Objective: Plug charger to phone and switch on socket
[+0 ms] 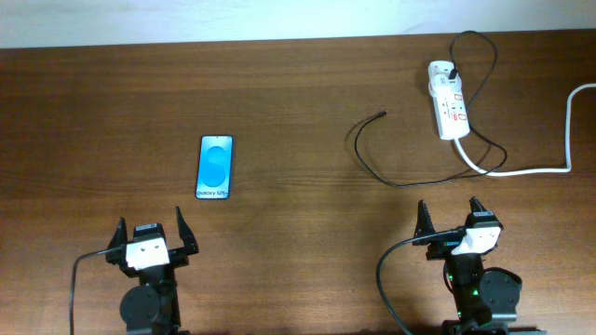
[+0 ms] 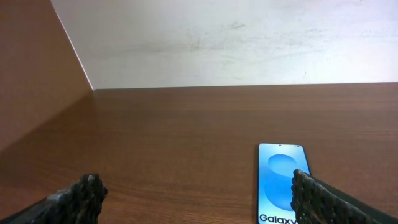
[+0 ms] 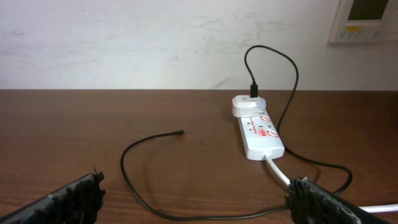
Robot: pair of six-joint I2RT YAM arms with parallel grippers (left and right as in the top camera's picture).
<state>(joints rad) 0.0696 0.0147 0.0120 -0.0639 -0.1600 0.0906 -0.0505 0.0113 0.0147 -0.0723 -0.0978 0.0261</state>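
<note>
The phone (image 1: 214, 167) lies flat on the table left of centre, its blue screen up; it also shows in the left wrist view (image 2: 278, 180), ahead and right of my open, empty left gripper (image 1: 150, 231) (image 2: 196, 190). The white socket (image 1: 448, 100) (image 3: 258, 130) lies at the back right with an adapter plugged in. The black charger cable (image 1: 372, 172) (image 3: 124, 174) loops from it, its plug tip (image 1: 380, 113) (image 3: 179, 132) free on the table. My right gripper (image 1: 451, 216) (image 3: 196, 193) is open and empty, near the front edge, short of the cable loop.
The socket's thick white cord (image 1: 531, 170) runs off to the right edge. A white wall (image 3: 124, 43) borders the table's far side. A panel (image 3: 364, 18) hangs on the wall at the right.
</note>
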